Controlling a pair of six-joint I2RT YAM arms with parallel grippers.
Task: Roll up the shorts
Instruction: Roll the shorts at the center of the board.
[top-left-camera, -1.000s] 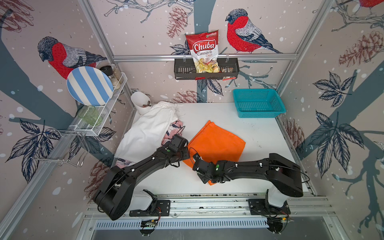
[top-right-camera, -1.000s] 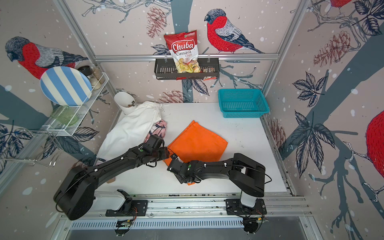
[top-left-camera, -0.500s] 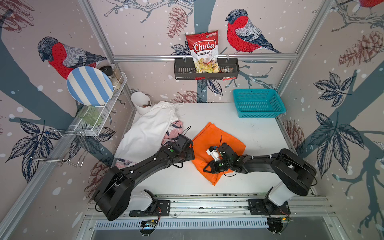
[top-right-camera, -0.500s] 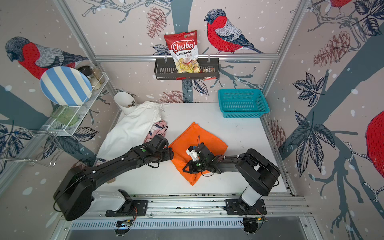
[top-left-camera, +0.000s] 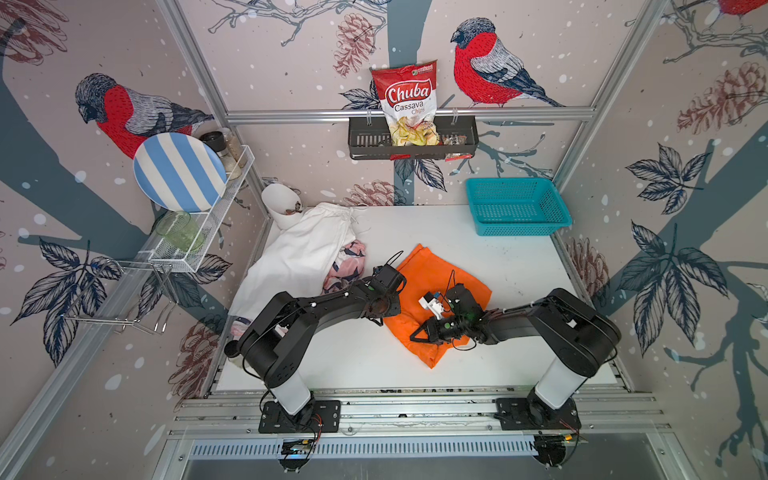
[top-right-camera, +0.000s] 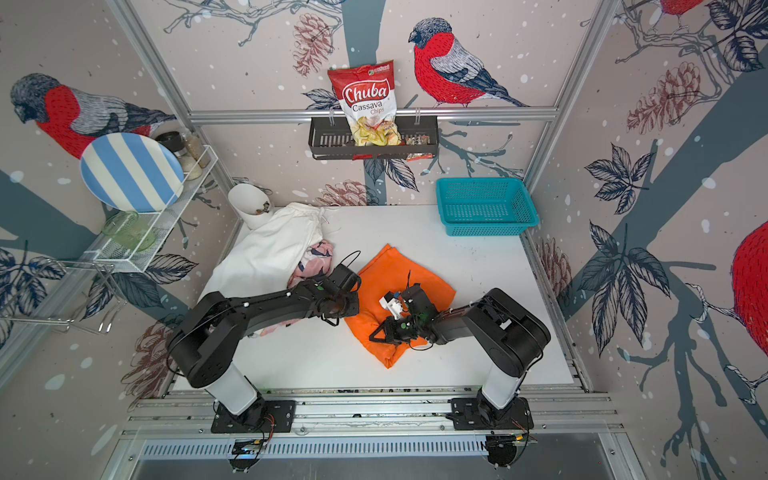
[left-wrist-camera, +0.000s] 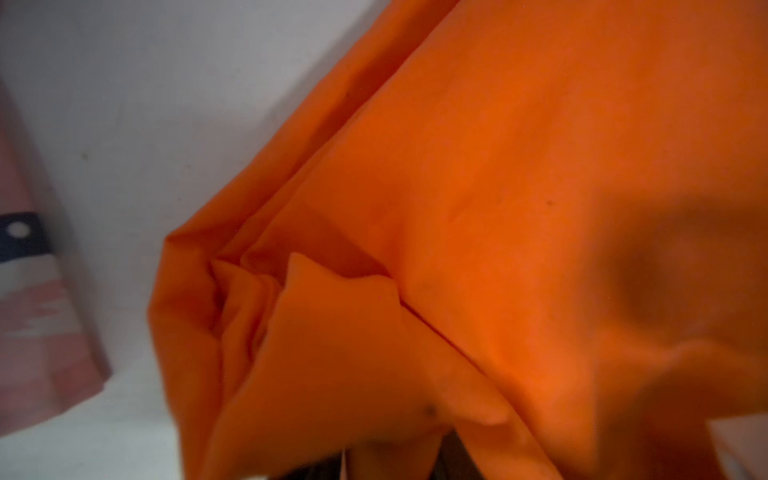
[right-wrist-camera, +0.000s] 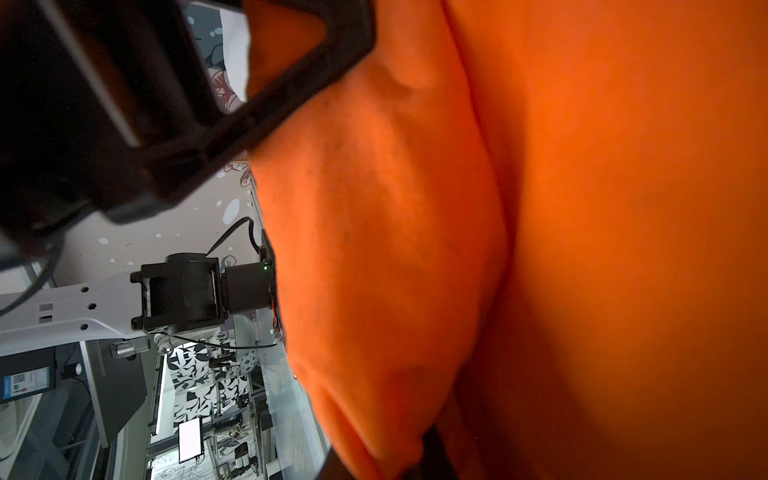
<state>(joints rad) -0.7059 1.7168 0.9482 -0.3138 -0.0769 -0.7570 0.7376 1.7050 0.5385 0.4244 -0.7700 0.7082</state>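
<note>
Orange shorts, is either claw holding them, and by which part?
The right claw pinches the orange shorts by the bulging fold on their near part. The left claw is at their edge nearest the pink pair; its grip cannot be told.

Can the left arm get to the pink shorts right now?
Probably, but only partly. The left gripper, at the edge of the orange shorts, is close to the pink shorts, yet the white shorts cover most of them.
</note>
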